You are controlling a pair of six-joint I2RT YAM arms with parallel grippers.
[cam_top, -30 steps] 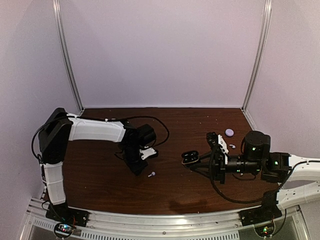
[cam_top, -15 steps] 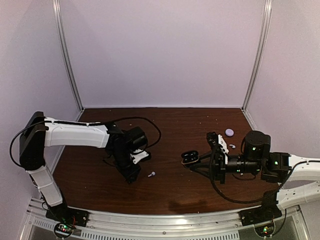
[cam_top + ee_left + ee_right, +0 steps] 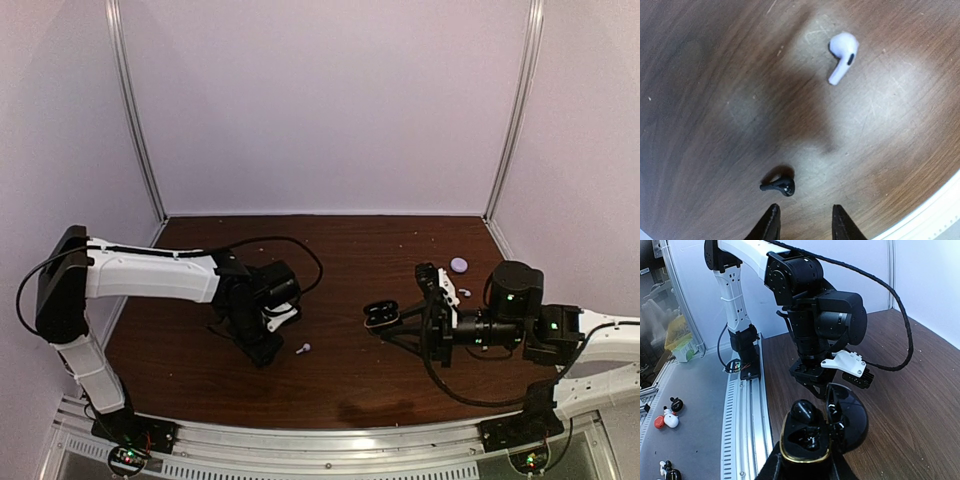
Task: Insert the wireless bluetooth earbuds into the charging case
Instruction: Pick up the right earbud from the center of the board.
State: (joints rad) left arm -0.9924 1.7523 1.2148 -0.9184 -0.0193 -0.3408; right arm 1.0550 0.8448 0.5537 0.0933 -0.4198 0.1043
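My left gripper is open and low over the table. A black earbud lies on the wood just ahead of its left fingertip, untouched. A white stemmed earbud lies farther out. My right gripper is shut on a black charging case with a gold rim. It holds the case above the table with the lid open. One black bud sits in the case and the other socket looks empty. Another white earbud lies by the right arm.
A small round lavender object lies at the back right. An aluminium rail runs along the near table edge, close to my left gripper. White walls enclose the back and sides.
The left arm has swung its shoulder back and brought its gripper nearer the front edge, beside the white earbud. The right arm and the case have stayed still.
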